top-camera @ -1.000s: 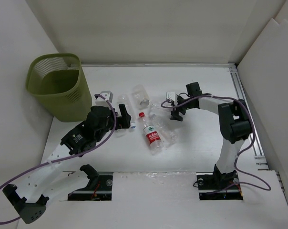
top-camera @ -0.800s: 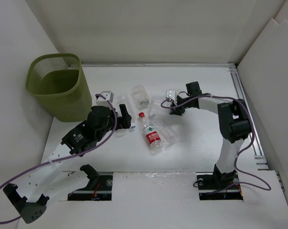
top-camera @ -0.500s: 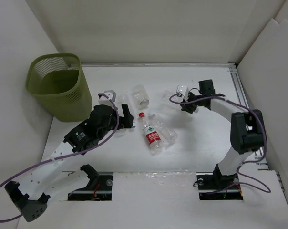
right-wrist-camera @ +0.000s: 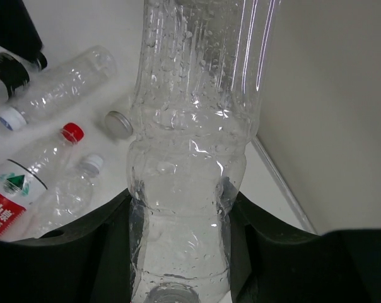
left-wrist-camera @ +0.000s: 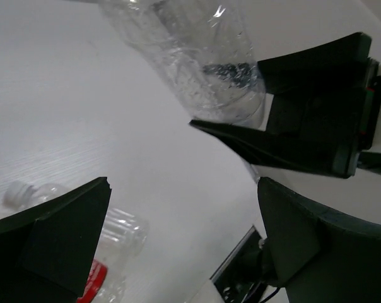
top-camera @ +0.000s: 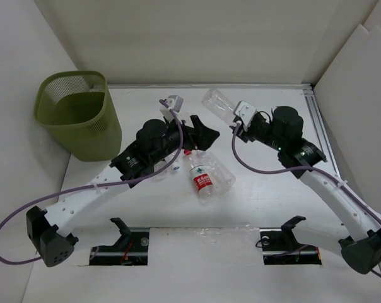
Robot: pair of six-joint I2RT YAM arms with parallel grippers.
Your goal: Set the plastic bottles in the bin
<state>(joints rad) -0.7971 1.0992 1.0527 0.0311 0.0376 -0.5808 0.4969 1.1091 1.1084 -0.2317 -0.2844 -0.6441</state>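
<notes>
My right gripper (top-camera: 236, 118) is shut on a clear crinkled bottle (top-camera: 217, 104), held in the air over the table's back middle. In the right wrist view that bottle (right-wrist-camera: 185, 151) stands between the black fingers (right-wrist-camera: 83, 246), neck toward the camera. My left gripper (top-camera: 206, 136) hangs open just left of it, with nothing between its fingers (left-wrist-camera: 58, 237); the held bottle (left-wrist-camera: 190, 57) shows above them. A red-capped, red-labelled bottle (top-camera: 202, 180) and a clear one (top-camera: 220, 175) lie on the table. The olive-green bin (top-camera: 77, 113) stands at the back left.
More bottles lie below: one with a white-and-blue cap (right-wrist-camera: 58, 88), a small white-capped one (right-wrist-camera: 77, 183), a dark-capped one (right-wrist-camera: 7, 72), and a clear jar with a grey lid (right-wrist-camera: 118, 120). White walls close in the back and right. A metal rail (top-camera: 323, 139) runs along the right side.
My right gripper has closed on the clear bottle and lifted it off the table. The left arm has risen and swung right toward the middle, still open.
</notes>
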